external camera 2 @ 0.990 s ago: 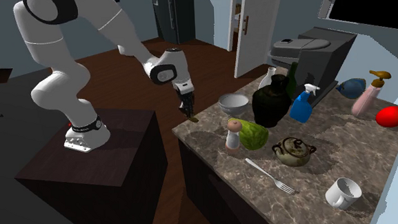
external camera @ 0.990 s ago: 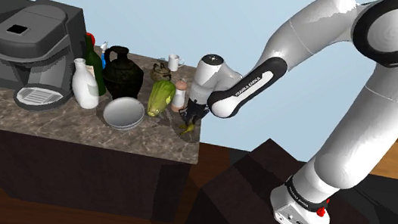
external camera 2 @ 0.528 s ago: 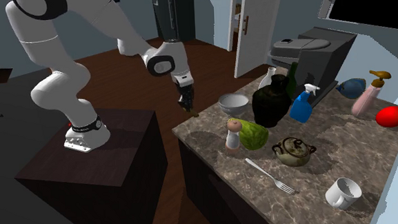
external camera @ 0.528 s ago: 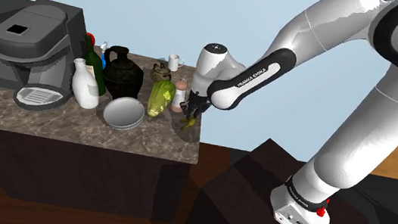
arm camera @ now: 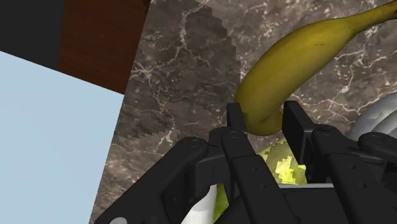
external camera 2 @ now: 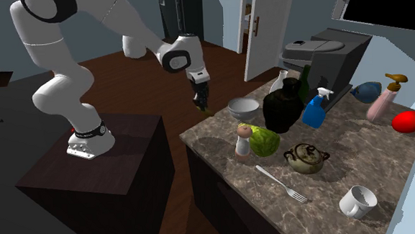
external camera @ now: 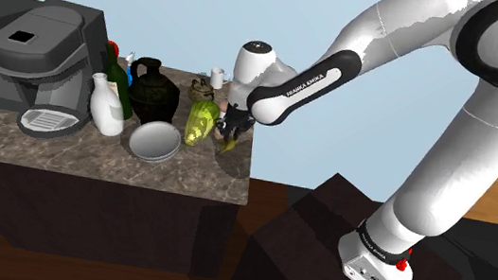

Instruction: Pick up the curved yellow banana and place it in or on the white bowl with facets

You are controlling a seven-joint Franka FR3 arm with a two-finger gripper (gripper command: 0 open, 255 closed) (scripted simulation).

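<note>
The curved yellow banana [arm camera: 299,57] hangs above the marbled counter, clasped at one end between my black fingers. My gripper [arm camera: 264,121] is shut on it. In the shoulder view the gripper [external camera: 230,132] holds the banana [external camera: 229,144] near the counter's right end, just right of a green ribbed vegetable [external camera: 201,121]. The white faceted bowl [external camera: 155,141] sits lower left of the gripper, past the vegetable. In the second exterior view the gripper [external camera 2: 200,101] hovers over the counter's near corner, with the bowl [external camera 2: 243,107] a short way to its right.
A grey coffee machine [external camera: 32,54], white bottle [external camera: 107,105], green bottle [external camera: 118,81] and black jug [external camera: 153,89] crowd the back behind the bowl. A shaker [external camera 2: 243,141], small teapot [external camera 2: 306,158], fork [external camera 2: 281,184], mug [external camera 2: 359,200] and blue spray bottle [external camera 2: 315,109] stand further along the counter [external camera: 65,151].
The gripper has risen with the banana and moved to the shoulder view's left, from the counter's right edge toward the green vegetable and the bowl.
</note>
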